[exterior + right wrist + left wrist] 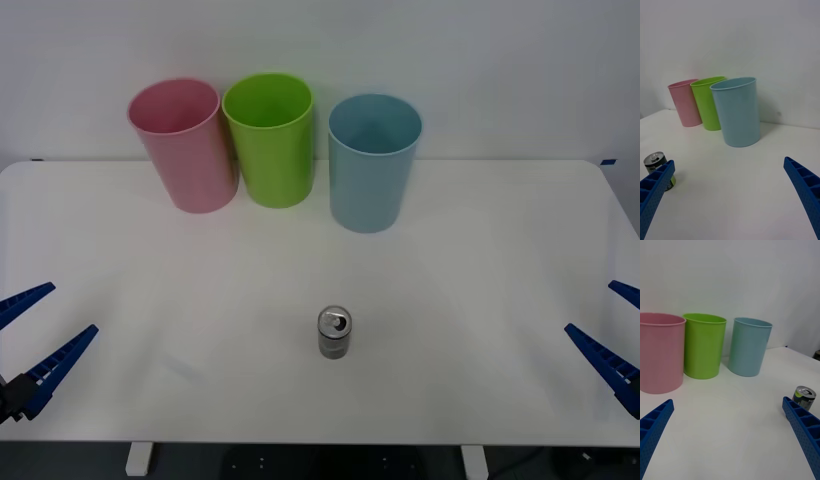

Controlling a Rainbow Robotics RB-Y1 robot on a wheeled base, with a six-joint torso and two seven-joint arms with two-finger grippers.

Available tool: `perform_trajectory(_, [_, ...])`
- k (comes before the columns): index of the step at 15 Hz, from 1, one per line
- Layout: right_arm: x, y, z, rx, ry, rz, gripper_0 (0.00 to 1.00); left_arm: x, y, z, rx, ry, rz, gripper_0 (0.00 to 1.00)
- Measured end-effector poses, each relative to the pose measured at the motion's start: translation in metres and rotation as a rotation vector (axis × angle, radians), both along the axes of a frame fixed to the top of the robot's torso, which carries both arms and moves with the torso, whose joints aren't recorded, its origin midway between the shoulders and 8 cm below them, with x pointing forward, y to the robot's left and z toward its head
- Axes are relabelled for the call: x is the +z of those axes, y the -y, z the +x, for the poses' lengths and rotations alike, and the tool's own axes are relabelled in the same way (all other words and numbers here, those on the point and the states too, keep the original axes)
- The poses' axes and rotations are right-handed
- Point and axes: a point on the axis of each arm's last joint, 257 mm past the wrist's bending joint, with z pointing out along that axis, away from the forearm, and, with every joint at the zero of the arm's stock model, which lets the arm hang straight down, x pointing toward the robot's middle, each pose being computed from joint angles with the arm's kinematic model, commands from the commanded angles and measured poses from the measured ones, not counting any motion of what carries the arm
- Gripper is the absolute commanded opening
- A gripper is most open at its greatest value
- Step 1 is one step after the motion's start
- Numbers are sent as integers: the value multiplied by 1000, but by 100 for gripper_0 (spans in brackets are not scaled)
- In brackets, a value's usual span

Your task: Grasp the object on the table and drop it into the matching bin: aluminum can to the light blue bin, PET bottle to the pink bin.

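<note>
Front view: a small aluminum can (334, 332) stands upright near the middle of the white table (480, 300), toward its near edge and well apart from the three bins lined up along the far side, the pink bin (183, 146), a lime green bin (269, 139) and the light blue bin (372, 163), the last being the can's destination. The left gripper (28, 343) waits at the table's left edge and the right gripper (618, 338) at its right edge, each with blue ribbed fingers spread wide, holding nothing and touching nothing. The can looks light, rigid but thin-walled and smooth, so it would likely slide or dent under a careless squeeze; a hold across the middle of its round side wall, below the rim, seems the safest place to take it. Right wrist view: the right gripper (730, 195) is opened broadly, its fingers (805, 187) at the two lower corners, with the can (658, 169) partly hidden behind one finger and apart from it; the light blue bin (736, 111) stands closest ahead, the green (709, 102) and pink (685, 102) bins beyond. Left wrist view: the left gripper (728, 431) is equally wide and empty, the can (804, 397) standing just behind one finger (803, 427), clearly not touching it, with the pink bin (659, 352), green bin (703, 345) and light blue bin (750, 346) in a row ahead.
</note>
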Motion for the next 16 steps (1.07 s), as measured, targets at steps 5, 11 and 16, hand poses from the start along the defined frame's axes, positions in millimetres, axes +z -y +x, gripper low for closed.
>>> perform_trajectory(5, [0, 1, -1, -13, 8, 43, 100, 0, 0, 0, 0, 0, 0, 100])
perform_trajectory(11, [-6, -14, -1, 39, -7, 22, 100, 0, 0, 0, 0, 0, 0, 100])
perform_trajectory(16, [-31, -29, -4, 90, -36, -47, 100, 0, 0, 0, 0, 0, 0, 100])
